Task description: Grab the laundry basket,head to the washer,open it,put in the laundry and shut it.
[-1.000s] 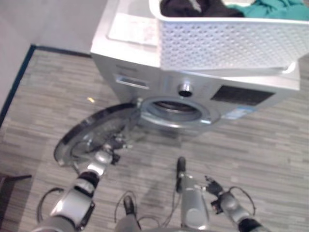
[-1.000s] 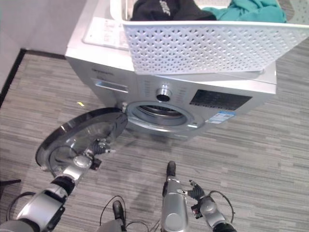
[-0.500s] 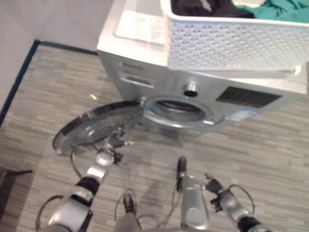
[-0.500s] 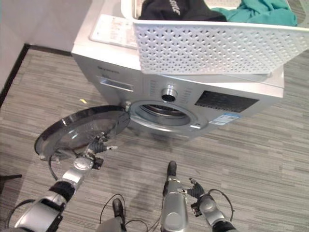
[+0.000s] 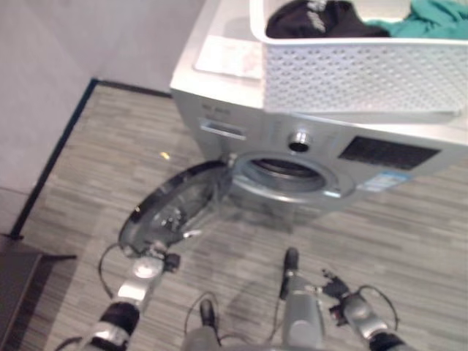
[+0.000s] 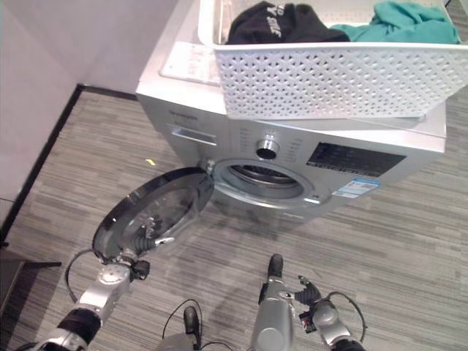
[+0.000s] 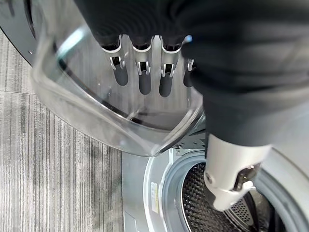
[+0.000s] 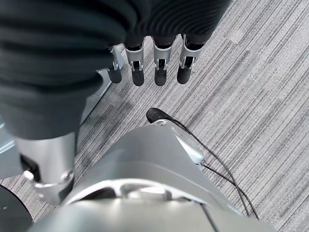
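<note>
Two hands show low in the head views, one at each side. At the lower left of the frame the left hand [image 6: 117,272] sits just below the round washer door [image 6: 150,219], which is swung wide open and hangs down toward the grey striped floor [image 6: 409,227]. From its own wrist camera this hand's fingers [image 7: 140,72] are straight and spread a little apart, lying against the clear glass bowl [image 7: 111,121] of the door, and they are not curled around anything. Past the glass, the perforated metal drum [image 7: 198,193] is seen inside the open port.

Near the middle of the frame the silver washer [image 6: 190,110] stands with its round port [image 6: 267,183] open and a knob [image 6: 267,148] above it. On top of the washer, at the upper right, rests the white laundry basket [image 6: 329,77], holding a black garment [image 6: 274,22] and a teal garment [image 6: 409,22].

At the lower right the right hand [image 6: 318,311] hangs over the floor, well apart from the washer. Its fingers [image 8: 159,67] are straight and relaxed and they hold nothing.
</note>
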Robot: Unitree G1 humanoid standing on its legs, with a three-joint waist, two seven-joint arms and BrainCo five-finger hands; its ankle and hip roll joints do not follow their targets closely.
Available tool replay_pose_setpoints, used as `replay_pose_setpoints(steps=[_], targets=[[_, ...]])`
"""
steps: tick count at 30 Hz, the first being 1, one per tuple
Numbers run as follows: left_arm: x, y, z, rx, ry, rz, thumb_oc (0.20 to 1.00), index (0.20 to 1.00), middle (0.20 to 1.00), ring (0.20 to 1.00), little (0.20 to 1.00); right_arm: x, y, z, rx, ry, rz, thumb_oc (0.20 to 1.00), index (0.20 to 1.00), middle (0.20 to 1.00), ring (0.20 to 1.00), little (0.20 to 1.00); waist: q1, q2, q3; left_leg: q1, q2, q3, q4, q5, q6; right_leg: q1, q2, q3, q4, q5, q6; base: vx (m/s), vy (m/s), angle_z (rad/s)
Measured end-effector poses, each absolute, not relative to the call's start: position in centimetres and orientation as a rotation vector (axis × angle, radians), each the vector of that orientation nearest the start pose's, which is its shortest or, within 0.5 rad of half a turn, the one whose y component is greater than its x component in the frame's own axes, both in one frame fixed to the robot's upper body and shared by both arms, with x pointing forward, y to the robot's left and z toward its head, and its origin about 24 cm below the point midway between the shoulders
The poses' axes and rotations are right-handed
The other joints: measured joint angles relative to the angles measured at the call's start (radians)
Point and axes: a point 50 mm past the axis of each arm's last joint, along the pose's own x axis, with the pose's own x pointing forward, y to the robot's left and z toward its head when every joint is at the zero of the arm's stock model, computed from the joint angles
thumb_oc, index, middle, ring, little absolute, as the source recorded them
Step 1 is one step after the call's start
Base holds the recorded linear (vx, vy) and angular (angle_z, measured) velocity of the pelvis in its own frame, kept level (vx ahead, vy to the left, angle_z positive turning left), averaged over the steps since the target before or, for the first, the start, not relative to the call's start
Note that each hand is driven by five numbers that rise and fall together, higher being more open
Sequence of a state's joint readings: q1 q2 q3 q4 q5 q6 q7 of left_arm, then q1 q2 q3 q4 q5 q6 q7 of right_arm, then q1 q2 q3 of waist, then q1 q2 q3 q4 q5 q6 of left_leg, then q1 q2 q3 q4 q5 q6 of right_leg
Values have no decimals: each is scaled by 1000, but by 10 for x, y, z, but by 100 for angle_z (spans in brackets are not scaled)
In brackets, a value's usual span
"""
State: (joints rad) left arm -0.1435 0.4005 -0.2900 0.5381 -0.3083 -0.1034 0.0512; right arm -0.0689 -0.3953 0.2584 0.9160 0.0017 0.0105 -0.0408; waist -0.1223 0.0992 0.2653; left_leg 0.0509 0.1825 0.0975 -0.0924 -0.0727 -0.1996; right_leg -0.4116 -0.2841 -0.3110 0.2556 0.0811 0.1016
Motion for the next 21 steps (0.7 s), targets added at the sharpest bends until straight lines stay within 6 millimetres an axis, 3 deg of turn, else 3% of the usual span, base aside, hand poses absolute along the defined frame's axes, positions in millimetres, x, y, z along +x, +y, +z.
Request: replay_pose_setpoints(steps=[6, 14, 18, 21], targets=[[242, 211, -49, 183, 433, -62, 1000, 1000, 1000, 1000, 1000, 172, -258, -115, -509, 905, 15, 1000, 1000, 1000, 1000, 1000, 1, -10, -38, -2, 1, -3, 7, 0, 0, 2, 0, 0, 1, 0, 0, 0, 0, 0], [241, 215, -56, 232, 468, -57, 1000, 1000, 1000, 1000, 1000, 172, -256, -113, -505, 898, 26, 1000, 1000, 1000, 1000, 1000, -3, -12, -51, 1, 8, -13, 10, 2, 0, 12, 7, -2, 0, -2, 0, 3, -49, 2], [241, 217, -56, 243, 470, -53, 1000, 1000, 1000, 1000, 1000, 186, -257, -96, -520, 795, 53, 1000, 1000, 1000, 1000, 1000, -14, -10, -54, -3, 28, -11, 16, 4, -3, 11, 28, -4, 8, -18, -4, 13, -126, -1], [233, 232, -64, 245, 524, 9, 1000, 1000, 1000, 1000, 1000, 195, -266, -75, -548, 693, 41, 1000, 1000, 1000, 1000, 1000, -22, -11, -93, -8, 74, 3, 35, 4, -2, 9, 76, -4, 13, -39, -21, 69, -204, -11]])
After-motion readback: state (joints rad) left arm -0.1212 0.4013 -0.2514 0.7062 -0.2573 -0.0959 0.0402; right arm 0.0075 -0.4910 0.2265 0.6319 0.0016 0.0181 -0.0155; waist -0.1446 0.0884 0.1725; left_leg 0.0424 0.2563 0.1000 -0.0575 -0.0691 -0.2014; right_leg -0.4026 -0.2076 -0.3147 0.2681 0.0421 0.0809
